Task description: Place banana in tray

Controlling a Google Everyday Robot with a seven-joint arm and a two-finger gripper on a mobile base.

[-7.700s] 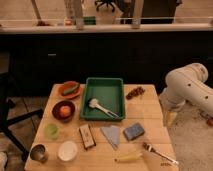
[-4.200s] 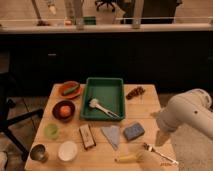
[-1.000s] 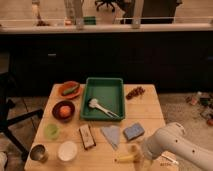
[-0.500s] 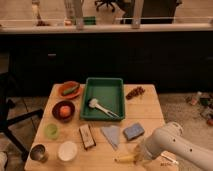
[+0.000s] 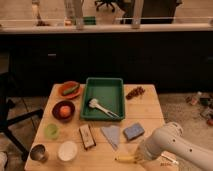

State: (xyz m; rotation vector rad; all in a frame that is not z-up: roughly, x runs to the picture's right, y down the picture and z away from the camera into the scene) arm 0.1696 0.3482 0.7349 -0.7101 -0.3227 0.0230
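Banana (image 5: 127, 159) lies at the near edge of the table (image 5: 150, 107), well short of the tray (image 5: 104, 80). Gripper (image 5: 140, 155) sits at the fruit's right end, with the arm reaching in from the lower right. Jaws are closed on that end, as far as the wrist allows a view.

Step in hand: confirm the grasp, then lift. Raise the banana straight up before any sideways travel, since an end grip lets a curved fruit swing or slip. Keep grip force moderate; the skin probably bruises easily. Route the carry above the sponge (image 5: 133, 131) and the cloth (image 5: 112, 135), which both lie between fruit and tray. Lower into the bare far part of the tray, away from the brush (image 5: 100, 107) resting inside it.

Table is light wood and crowded. A plate (image 5: 69, 90), a bowl (image 5: 63, 110) and a green cup (image 5: 51, 131) occupy the left side. Dark cabinets (image 5: 150, 55) run behind it. A chair (image 5: 10, 112) stands at the left.
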